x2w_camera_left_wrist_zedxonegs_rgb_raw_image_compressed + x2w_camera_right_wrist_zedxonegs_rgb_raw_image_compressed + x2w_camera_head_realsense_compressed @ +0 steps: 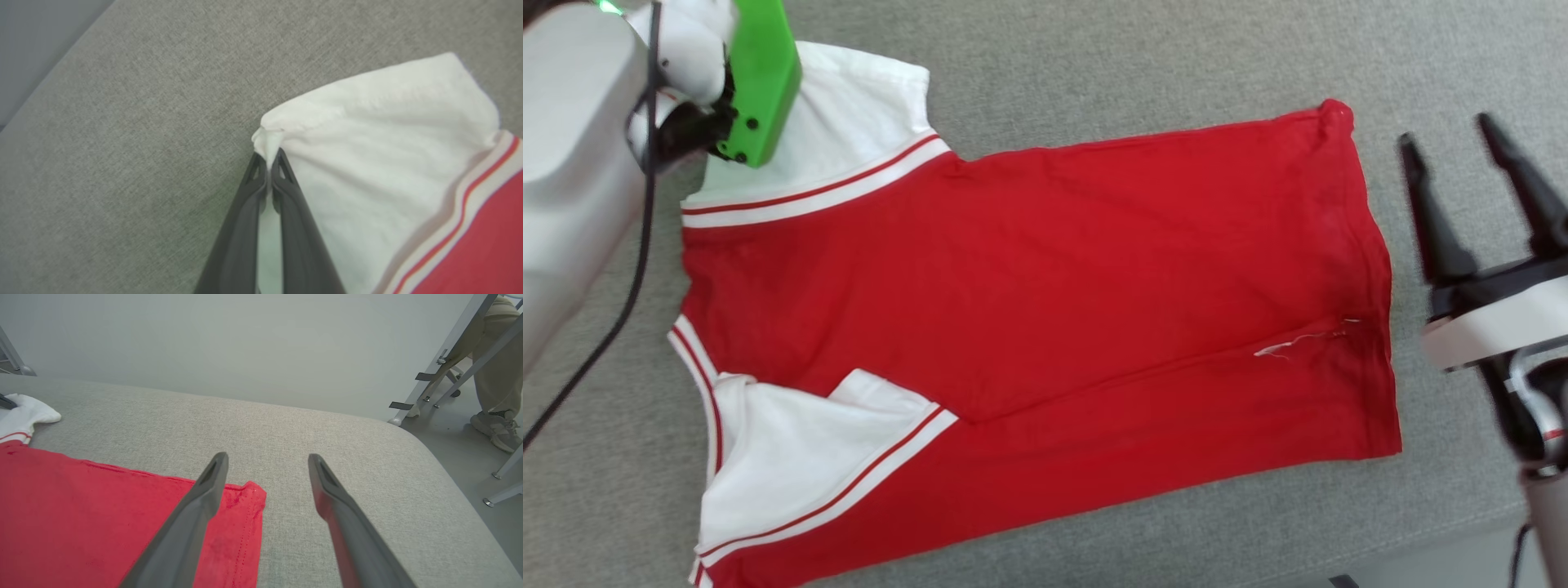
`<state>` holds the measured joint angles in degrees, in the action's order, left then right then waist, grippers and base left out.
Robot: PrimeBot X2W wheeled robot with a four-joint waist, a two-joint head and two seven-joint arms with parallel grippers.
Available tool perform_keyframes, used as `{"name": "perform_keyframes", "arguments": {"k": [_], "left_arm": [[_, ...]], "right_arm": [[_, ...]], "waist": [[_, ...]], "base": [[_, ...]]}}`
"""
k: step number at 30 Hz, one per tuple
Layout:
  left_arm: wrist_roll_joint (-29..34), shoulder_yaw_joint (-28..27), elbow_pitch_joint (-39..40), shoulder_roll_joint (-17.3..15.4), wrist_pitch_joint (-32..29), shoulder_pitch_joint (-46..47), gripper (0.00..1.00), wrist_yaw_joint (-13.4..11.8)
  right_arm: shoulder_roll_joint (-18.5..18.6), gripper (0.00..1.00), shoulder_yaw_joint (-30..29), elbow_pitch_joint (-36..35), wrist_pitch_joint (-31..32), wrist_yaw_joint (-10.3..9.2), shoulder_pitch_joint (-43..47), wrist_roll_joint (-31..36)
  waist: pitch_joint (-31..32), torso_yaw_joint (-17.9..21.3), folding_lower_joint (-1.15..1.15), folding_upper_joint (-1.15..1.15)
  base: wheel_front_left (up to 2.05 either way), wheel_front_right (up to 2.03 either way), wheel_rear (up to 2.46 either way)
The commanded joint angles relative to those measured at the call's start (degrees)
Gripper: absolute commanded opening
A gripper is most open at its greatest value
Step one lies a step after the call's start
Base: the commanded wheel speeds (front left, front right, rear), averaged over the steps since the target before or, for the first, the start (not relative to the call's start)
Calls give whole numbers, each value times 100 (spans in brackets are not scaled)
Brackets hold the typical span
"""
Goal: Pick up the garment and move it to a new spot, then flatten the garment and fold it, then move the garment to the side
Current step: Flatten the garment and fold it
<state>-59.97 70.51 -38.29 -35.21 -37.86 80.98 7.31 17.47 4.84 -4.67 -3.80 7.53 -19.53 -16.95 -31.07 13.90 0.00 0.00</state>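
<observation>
Flattening the garment: left jaws shut on its far-left white sleeve, right jaws wide and empty by the hem; next, likely pull the sleeve smooth

The garment is showing soft, matt knit cloth; the cushion, coarse grey woven fabric; the fingers, smooth matt plastic.

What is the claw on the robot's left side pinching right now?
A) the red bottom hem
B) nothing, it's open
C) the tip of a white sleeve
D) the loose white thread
C: in the left wrist view the left gripper is shut on a bunched tip of the white sleeve of the garment.
</observation>
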Motion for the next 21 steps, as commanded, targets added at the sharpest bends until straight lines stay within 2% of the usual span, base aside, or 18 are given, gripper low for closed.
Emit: {"name": "perform_keyframes", "arguments": {"k": [1, 4, 8, 16, 21], "left_arm": [[56, 77, 44, 34, 160, -191, 0, 16], [153, 112, 216, 67, 570, -212, 0, 16], [200, 136, 464, 80, 1084, -289, 0, 17], [344, 191, 888, 135, 1600, -349, 0, 17], [433, 205, 1058, 170, 1734, -283, 0, 17]], "right_arm": [[167, 100, -84, -67, 99, -4, -165, -44], [550, 100, -143, -88, 395, -4, -355, -143], [1115, 100, -17, -32, 1190, -4, -589, -543], [2193, 100, 684, 365, 3578, -4, -1118, -1947], [2451, 100, 1008, 659, 4579, -4, -1426, -2501]], "waist": [[263, -243, 0, 0], [440, -412, 0, 0], [613, -612, 0, 0], [639, -1025, 0, 0], [509, -1193, 0, 0]], "base": [[0, 0, 0], [0, 0, 0], [0, 0, 0], [0, 0, 0], [0, 0, 0]]}}
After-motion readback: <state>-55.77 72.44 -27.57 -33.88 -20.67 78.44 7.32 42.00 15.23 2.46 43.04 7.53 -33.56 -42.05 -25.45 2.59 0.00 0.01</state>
